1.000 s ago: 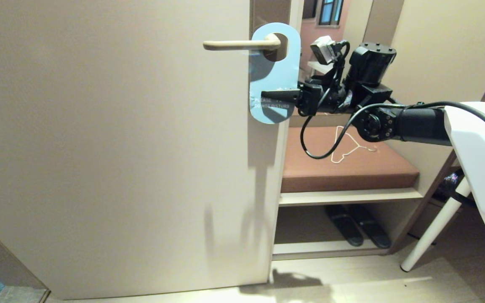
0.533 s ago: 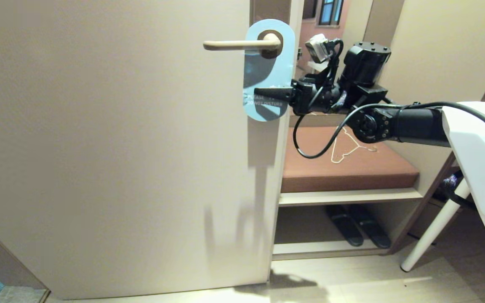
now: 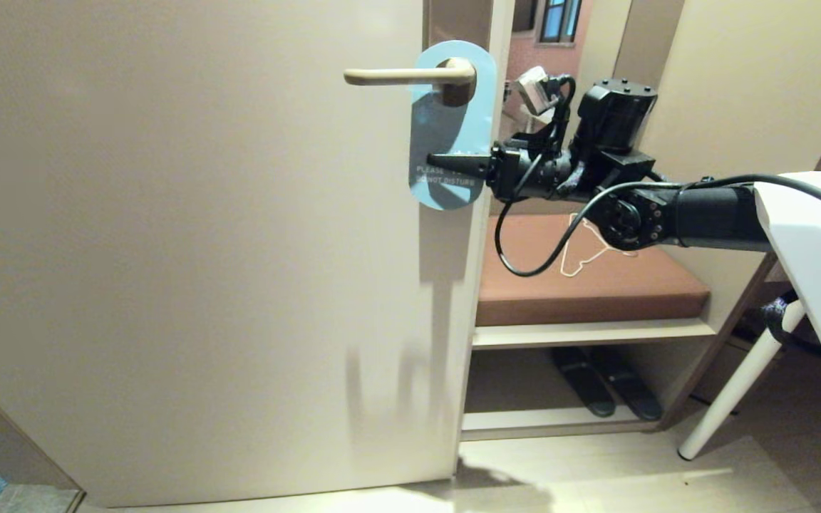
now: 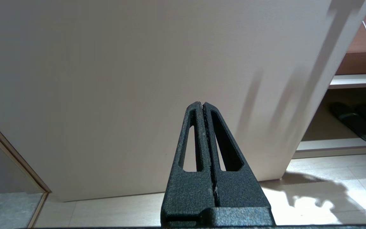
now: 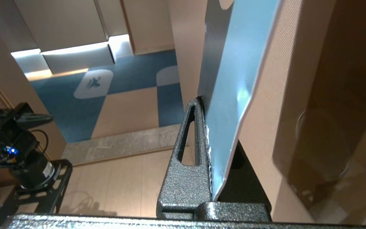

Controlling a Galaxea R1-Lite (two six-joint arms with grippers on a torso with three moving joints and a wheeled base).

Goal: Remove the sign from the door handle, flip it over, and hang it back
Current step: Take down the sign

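— Since a second ago: sign (image 3: 451,135) shifted left along the door handle (image 3: 410,74), hole now ringing the lever's base; right gripper (image 3: 446,164) moved left with it.

— Grip? Clamped shut across the sign's lower part, near the white lettering, blue face outward.

— Right wrist view adds: sign (image 5: 233,92) edge-on, pinched between the fingers (image 5: 186,159), hanging beside the door's edge; blue-and-tan floor beyond.

— Head view adds: handle, white wire hanger (image 3: 585,256) on the brown bench (image 3: 596,285), dark slippers (image 3: 603,381) below.

— Left gripper (image 4: 203,106)? In both wrist views: shut, holding nothing, pointed at the door's (image 4: 106,79) lower face.
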